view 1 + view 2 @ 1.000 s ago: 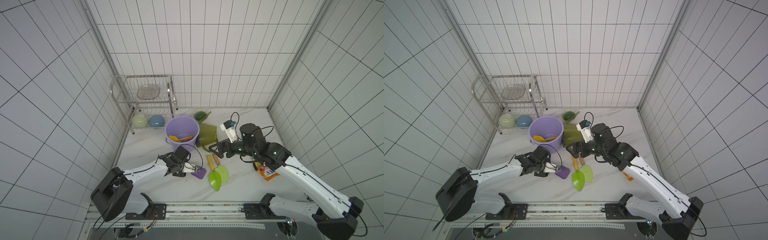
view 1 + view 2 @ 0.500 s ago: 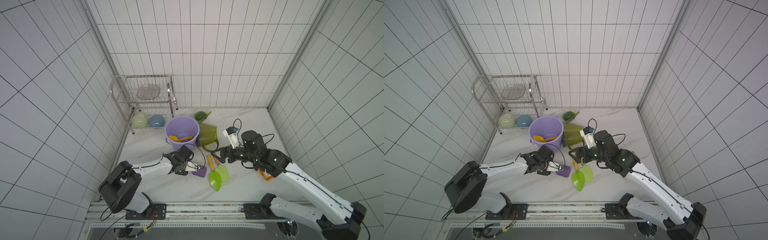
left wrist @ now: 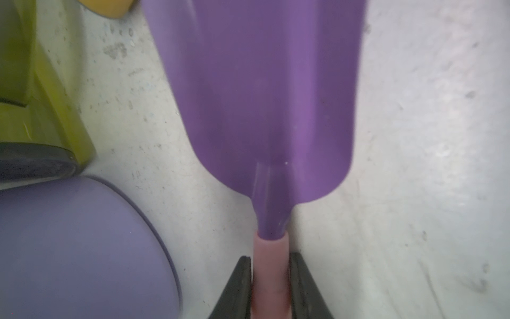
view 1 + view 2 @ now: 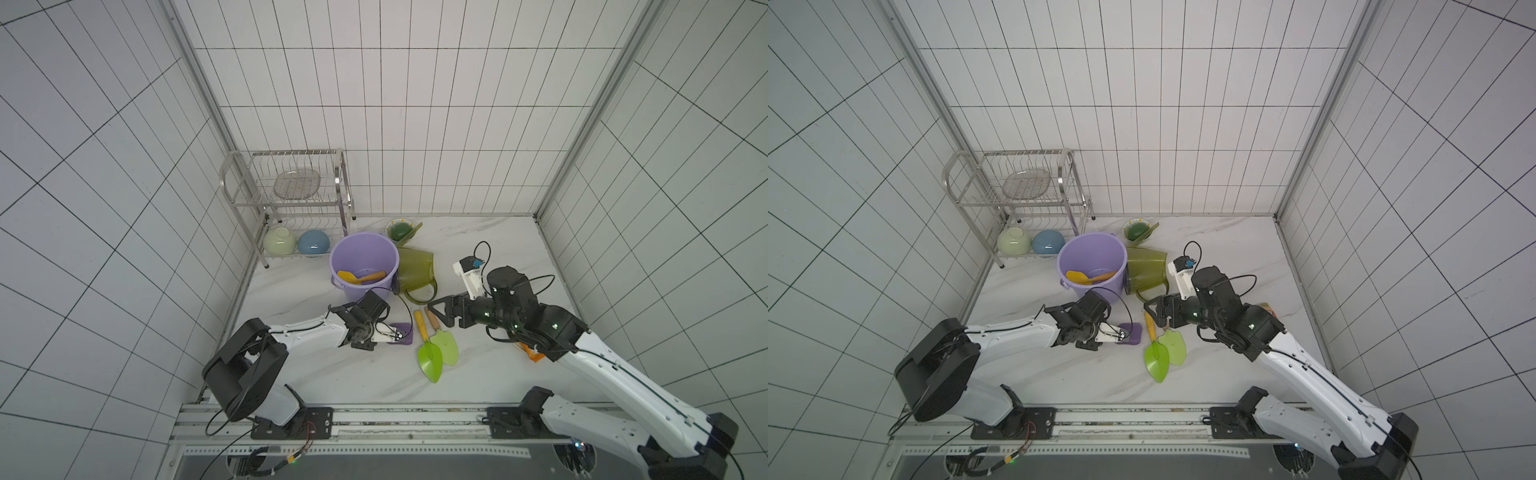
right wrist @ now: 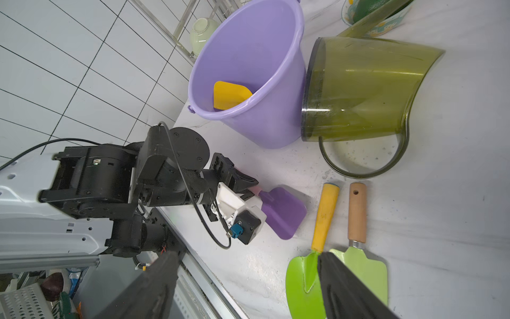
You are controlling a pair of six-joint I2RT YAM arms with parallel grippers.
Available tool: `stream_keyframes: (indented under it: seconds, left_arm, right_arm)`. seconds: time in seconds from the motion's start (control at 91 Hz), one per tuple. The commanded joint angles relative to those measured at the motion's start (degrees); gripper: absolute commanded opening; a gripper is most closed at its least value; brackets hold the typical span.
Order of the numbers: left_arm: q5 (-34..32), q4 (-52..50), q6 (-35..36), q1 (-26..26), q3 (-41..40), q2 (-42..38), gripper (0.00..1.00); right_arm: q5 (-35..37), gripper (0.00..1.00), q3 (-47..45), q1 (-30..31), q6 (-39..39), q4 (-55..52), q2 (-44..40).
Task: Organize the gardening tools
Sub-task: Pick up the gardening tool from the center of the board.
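**Left gripper clamped on purple trowel**

Both wrist views show the grip. The left gripper (image 3: 270, 265) has its jaws pressed on the pink handle of the purple trowel (image 3: 262, 96), whose smooth blade lies on the marbled table (image 3: 427, 138). A second ago those jaws stood apart.

The right gripper (image 4: 436, 312) is spread wide by the handle ends of the bright green trowel (image 4: 430, 361) and the pale green trowel (image 4: 446, 347).

The yellow trowel (image 4: 353, 276) lies in the bucket (image 4: 361, 249). The translucent watering can (image 4: 415, 270) lies on its side against it.
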Motion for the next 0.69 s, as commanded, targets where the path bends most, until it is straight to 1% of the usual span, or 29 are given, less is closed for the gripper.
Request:
stream_keyframes:
  seconds: [0.0,0.121,0.264,0.374,0.539,0.682]
  left_arm:
    - [0.5,-1.1,-1.5,-0.2,0.3,-0.3,0.22]
    - [1.3,-1.9,-2.9,0.1,0.5,-1.7,0.18]
    - [4.2,-4.8,-4.5,1.1,1.6,-4.1,0.13]
    - [8.3,-8.4,-5.2,2.6,3.0,-7.0,0.10]
    - [14.3,-14.1,-5.1,5.0,4.0,-12.1,0.09]
    - [17.3,-17.4,-5.1,6.5,3.8,-16.1,0.09]
  right_arm:
    - [2.6,0.83,-1.2,-0.3,1.0,-1.3,-0.8]
    - [3.5,0.83,-2.2,-0.3,1.1,-1.7,-1.0]
    - [3.9,0.83,-3.0,-0.3,0.6,-1.8,-1.0]
    - [3.8,0.82,-3.2,-0.3,-2.2,-2.3,-0.8]
    - [4.3,0.82,-3.5,-0.3,-7.1,-3.0,-1.0]
    - [1.0,0.82,-3.8,-0.3,-11.2,-2.5,-0.7]
